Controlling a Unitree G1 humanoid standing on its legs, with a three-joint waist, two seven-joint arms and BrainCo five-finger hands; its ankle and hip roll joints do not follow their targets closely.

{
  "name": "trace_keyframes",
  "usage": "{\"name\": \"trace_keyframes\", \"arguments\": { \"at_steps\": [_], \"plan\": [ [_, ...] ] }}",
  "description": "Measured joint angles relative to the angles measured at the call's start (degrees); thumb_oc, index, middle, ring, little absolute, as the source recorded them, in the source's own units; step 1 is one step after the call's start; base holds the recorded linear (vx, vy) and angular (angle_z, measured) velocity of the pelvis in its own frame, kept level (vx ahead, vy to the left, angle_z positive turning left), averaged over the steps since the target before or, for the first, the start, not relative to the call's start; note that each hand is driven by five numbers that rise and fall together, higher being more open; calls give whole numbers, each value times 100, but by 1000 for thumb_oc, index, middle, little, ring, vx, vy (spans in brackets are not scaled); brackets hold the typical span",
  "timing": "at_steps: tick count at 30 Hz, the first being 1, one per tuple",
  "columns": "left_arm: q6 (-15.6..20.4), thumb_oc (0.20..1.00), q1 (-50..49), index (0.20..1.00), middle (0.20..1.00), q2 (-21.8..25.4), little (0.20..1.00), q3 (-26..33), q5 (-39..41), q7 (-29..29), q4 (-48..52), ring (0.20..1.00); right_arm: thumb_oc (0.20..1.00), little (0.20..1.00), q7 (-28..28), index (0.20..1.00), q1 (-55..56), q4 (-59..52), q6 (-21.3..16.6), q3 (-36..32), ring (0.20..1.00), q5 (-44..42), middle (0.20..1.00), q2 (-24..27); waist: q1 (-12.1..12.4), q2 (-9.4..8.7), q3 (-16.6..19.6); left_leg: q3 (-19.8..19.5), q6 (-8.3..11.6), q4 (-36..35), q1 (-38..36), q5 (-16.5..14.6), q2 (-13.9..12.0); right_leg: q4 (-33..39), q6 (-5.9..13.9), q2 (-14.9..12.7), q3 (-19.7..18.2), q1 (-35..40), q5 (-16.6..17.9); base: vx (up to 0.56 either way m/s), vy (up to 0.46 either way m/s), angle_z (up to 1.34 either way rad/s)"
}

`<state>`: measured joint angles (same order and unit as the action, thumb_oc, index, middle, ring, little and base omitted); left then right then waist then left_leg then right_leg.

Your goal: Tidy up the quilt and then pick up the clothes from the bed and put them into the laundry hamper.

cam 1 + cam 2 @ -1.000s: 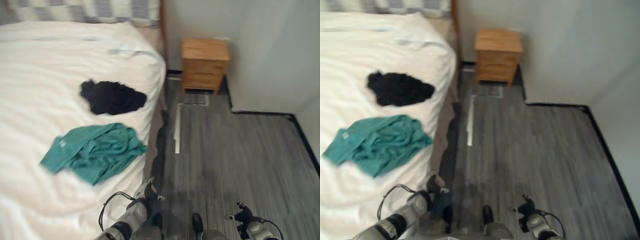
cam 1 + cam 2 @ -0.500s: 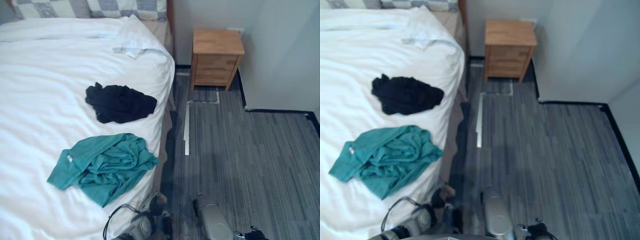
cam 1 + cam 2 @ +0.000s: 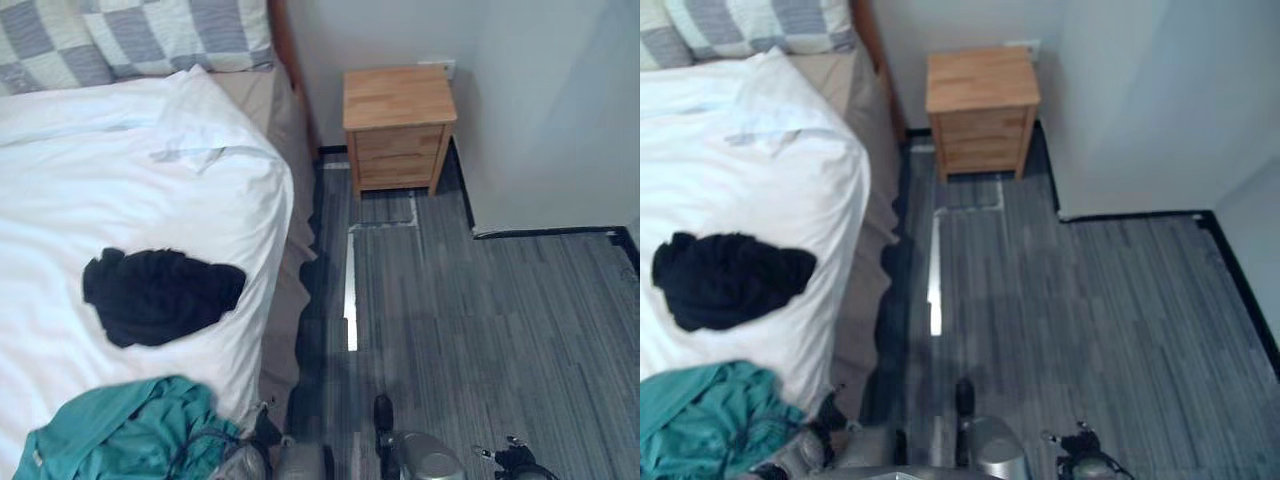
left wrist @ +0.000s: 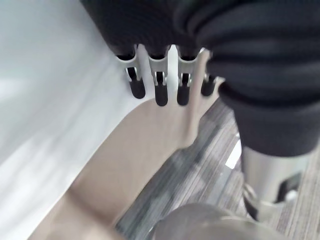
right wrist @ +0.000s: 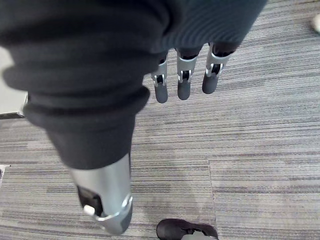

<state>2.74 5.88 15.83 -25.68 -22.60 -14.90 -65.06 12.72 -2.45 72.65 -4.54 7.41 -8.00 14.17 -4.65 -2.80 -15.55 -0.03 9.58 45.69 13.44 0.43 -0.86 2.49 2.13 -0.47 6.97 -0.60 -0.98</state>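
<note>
Crumpled black garment [image 3: 160, 293] on quilt [image 3: 120, 190]

Smooth white cloth quilt [image 3: 120, 210], matt wooden nightstand [image 3: 398, 125], grey wood-grain floor [image 3: 480, 320].

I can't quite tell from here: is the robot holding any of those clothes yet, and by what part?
Nothing is held. The left hand hangs open beside the bed's edge; the right hand hangs open over the floor. The black garment and teal shirt lie on the quilt.

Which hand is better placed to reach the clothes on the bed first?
Probably the left hand: it hangs open beside the bed's edge, near the teal garment. The right hand hangs open over the floor, away from the bed.
</note>
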Motion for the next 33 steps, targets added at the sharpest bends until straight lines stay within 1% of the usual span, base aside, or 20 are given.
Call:
{"name": "trace_keyframes", "arguments": {
  "at_steps": [1, 3, 5, 7, 8, 10, 11, 12, 14, 15, 17, 21, 23, 24, 25, 26, 27, 29, 30, 33],
  "plan": [
    [32, 1000, -6, 1000, 1000, -99, 1000, -56, 2, -146, 192, 1000, 1000, 1000, 24, 1000, 18, 1, 59, 21, 1000, 4, 1000, 198, 256, 272, 93, 121, -48, -1523, 76, -82, -443, -848, -694, -40, -269, -242, -318, 582, 319, -130],
    [53, 1000, -91, 1000, 1000, -205, 1000, -160, -3, -143, 151, 1000, 1000, 1000, 37, 1000, 106, -257, 31, 213, 1000, 23, 1000, 396, 171, 506, 97, 107, -175, -3308, -93, -74, -620, -70, -216, 71, -569, 383, -284, 633, 320, -106],
    [52, 1000, -26, 1000, 1000, -224, 1000, -145, -2, -161, 125, 1000, 1000, 1000, 92, 1000, 111, -167, 42, 250, 1000, 32, 1000, 461, 333, 605, 152, 317, -228, -4749, -186, 302, -614, 256, -203, 135, -538, 650, -105, 533, 255, -113],
    [57, 1000, 59, 1000, 1000, -251, 1000, -141, -5, -159, -30, 1000, 1000, 1000, 91, 1000, 340, -188, 53, 467, 1000, 120, 1000, 454, 241, 586, 184, 518, -327, -4843, 92, 639, -566, 227, -332, 155, -475, 1047, -338, 557, 256, -33],
    [57, 1000, 115, 1000, 1000, -253, 1000, -150, -7, -156, -123, 1000, 1000, 1000, 92, 1000, 518, 8, 73, 490, 1000, 183, 1000, 352, 291, 439, 269, 572, -432, -4597, 170, 728, -405, 223, -208, 72, -490, 1326, -607, 525, 241, -16],
    [52, 1000, 77, 1000, 1000, -183, 1000, -184, -11, -152, -121, 1000, 1000, 1000, 89, 1000, 748, 115, 115, 517, 1000, 289, 1000, 164, 308, 156, 466, 617, -1126, -4553, 66, 926, -89, 199, -54, -167, -520, 1580, -860, 414, 236, -15],
    [17, 1000, 131, 1000, 1000, -176, 1000, -211, -19, -127, -200, 1000, 1000, 1000, 66, 1000, 755, 176, 106, 507, 1000, 366, 1000, 49, 286, -18, 466, 656, -1207, -4740, -177, 742, 76, -337, 44, -259, -523, 1381, -920, 315, 221, -20],
    [-12, 1000, 158, 1000, 1000, -165, 1000, -339, -17, -117, -183, 1000, 1000, 1000, 63, 1000, 752, 75, 133, 520, 1000, 371, 1000, -26, 287, 43, 424, 650, -1631, -5044, -493, 931, -2, -1673, 166, -222, -477, 844, -918, 353, 244, -26],
    [-14, 1000, 165, 1000, 1000, -165, 1000, -427, -14, -119, -206, 1000, 1000, 1000, 18, 1000, 818, -84, 175, 558, 1000, 524, 1000, -102, 305, 167, 299, 518, -2005, -5044, -1035, 660, -77, -3778, 343, -299, -298, -53, -1051, 457, 251, -7],
    [-19, 1000, 161, 1000, 1000, -160, 1000, -439, -13, -121, -197, 1000, 1000, 1000, 8, 1000, 836, -61, 178, 597, 1000, 542, 1000, -124, 299, 165, 289, 472, -2105, -5048, -1237, 458, -21, -4114, 361, -305, -341, -261, -1038, 585, 133, 27],
    [-12, 1000, 192, 1000, 1000, -99, 1000, -428, -3, -135, -114, 1000, 1000, 1000, -11, 1000, 652, -221, 178, 630, 1000, 535, 1000, -131, 149, 292, 206, 117, -1878, -5050, -1503, 70, 43, -4427, 276, -109, -509, -1163, -1091, 471, -29, 69],
    [-5, 1000, 421, 1000, 1000, -108, 1000, -261, -1, -136, -257, 1000, 1000, 1000, 14, 1000, 412, -378, 170, 627, 1000, 520, 1000, -105, -68, 431, -78, -538, -1577, -5045, -1808, -190, 98, -2056, 238, -55, -536, -1464, -945, 430, -101, 114],
    [-2, 1000, 397, 1000, 1000, -106, 1000, -147, 0, -140, -332, 1000, 1000, 1000, 53, 1000, 228, -434, 166, 650, 1000, 513, 1000, -120, -125, 479, -128, -1050, -1606, -5047, -1962, -512, 116, -581, 248, -85, -1138, -1536, -277, 517, -154, 126],
    [-7, 1000, 339, 1000, 1000, -119, 1000, -95, 0, -144, -355, 1000, 1000, 1000, 92, 1000, 133, -411, 179, 651, 1000, 483, 1000, -114, -126, 488, -150, -1322, -1540, -5042, -2075, -737, 39, 16, 351, -79, -1761, -1513, 30, 492, -205, 149],
    [12, 1000, 276, 1000, 1000, -104, 1000, -85, 18, -150, -389, 1000, 1000, 1000, 111, 1000, 118, -470, 176, 624, 1000, 440, 1000, -134, -176, 489, -135, -1783, -1531, -5045, -2184, -881, -16, 43, 389, -190, -2043, -1395, 6, 622, -319, 181],
    [46, 1000, 310, 1000, 1000, -148, 1000, -44, 77, -153, -495, 1000, 1000, 1000, 116, 1000, 166, -449, 208, 622, 1000, 375, 1000, -151, -169, 493, -144, -2043, -1513, -5045, -2302, -973, -135, -53, 525, -237, -1913, -1257, 369, 473, -417, 219],
    [73, 1000, 275, 1000, 1000, -210, 1000, 117, 267, -170, -525, 1000, 1000, 1000, 98, 1000, 78, -385, 235, 585, 1000, 343, 1000, -101, -203, 515, -143, -1952, -1067, -4969, -2409, -848, -249, -166, 365, -219, -1485, -1078, 784, 364, -347, 169],
    [109, 1000, 209, 1000, 1000, -329, 1000, 294, 452, -185, -528, 1000, 1000, 1000, 104, 1000, 26, -421, 217, 676, 1000, 353, 1000, 14, -228, 487, -81, -1911, -831, -4444, -2229, -722, -313, -173, 128, -222, -1072, -769, 894, 228, -224, 154],
    [108, 1000, 77, 1000, 1000, -324, 1000, 308, 459, -211, -443, 1000, 1000, 1000, 108, 1000, -65, -479, 165, 641, 1000, 361, 1000, 97, -77, 487, -68, -1820, -697, -4439, -2266, -709, -364, -124, -176, -175, -891, -537, 859, 163, -223, 141],
    [122, 1000, -19, 1000, 1000, -364, 1000, 372, 617, -222, -436, 1000, 1000, 1000, 141, 1000, -73, -870, 92, 643, 1000, 353, 1000, 347, 3, 334, -41, -1031, -216, -3814, -1654, -523, -498, 208, -373, -328, 184, 3, 736, 44, -204, 155]
  ]
}}
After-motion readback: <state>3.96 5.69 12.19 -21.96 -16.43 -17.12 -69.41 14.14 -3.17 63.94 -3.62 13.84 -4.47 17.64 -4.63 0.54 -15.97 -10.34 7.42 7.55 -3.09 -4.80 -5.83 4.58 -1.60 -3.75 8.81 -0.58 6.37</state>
